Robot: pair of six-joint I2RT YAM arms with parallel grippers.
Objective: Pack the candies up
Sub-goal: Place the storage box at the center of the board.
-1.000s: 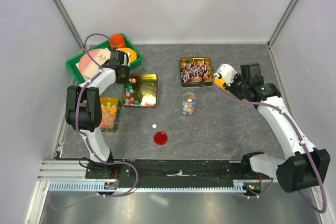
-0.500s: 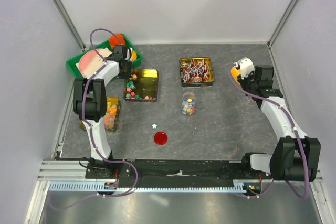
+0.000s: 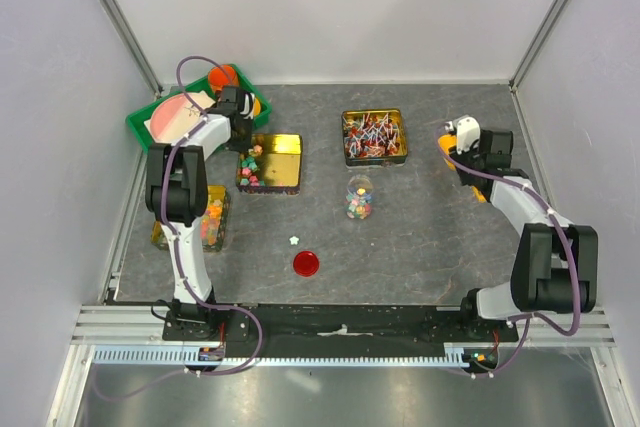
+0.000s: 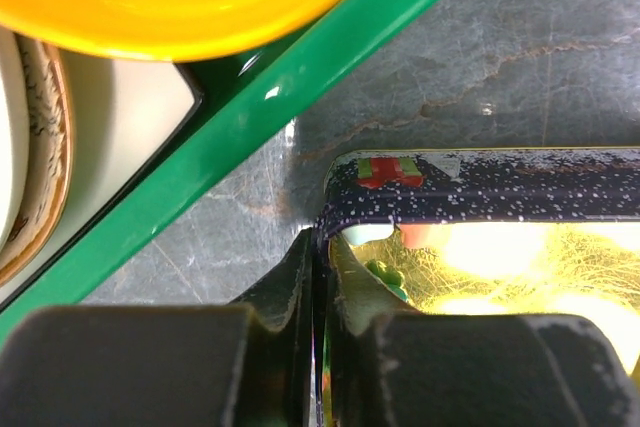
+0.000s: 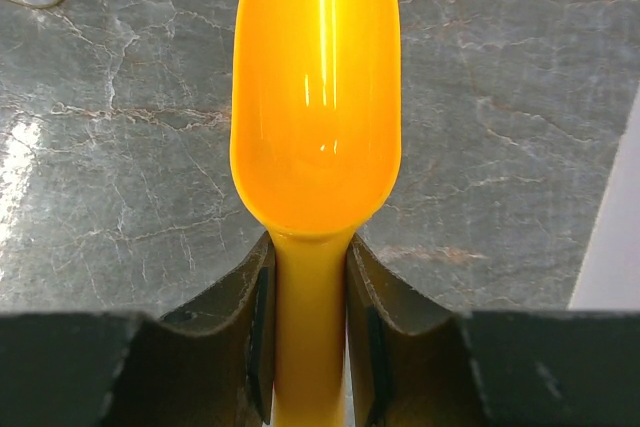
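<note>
My scoop (image 5: pixel 317 97) is glossy yellow over the grey, pale-veined table (image 5: pixel 500 147), my tin (image 4: pixel 520 182) is dark with white speckles outside and gold inside, its candies (image 3: pixel 248 169) mixed pastels, and the tray (image 4: pixel 300 82) at ten o'clock is green.

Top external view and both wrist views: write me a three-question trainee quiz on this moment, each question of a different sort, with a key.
1. True or false: the yellow scoop held in the right claw is full.
2. Fill in: the left claw is shut on the ____ of the gold tin.
3. Count: in the top view, how many candies lie loose on the bare table?

Key
1. False; its bowl is empty.
2. Wall.
3. One.
</note>
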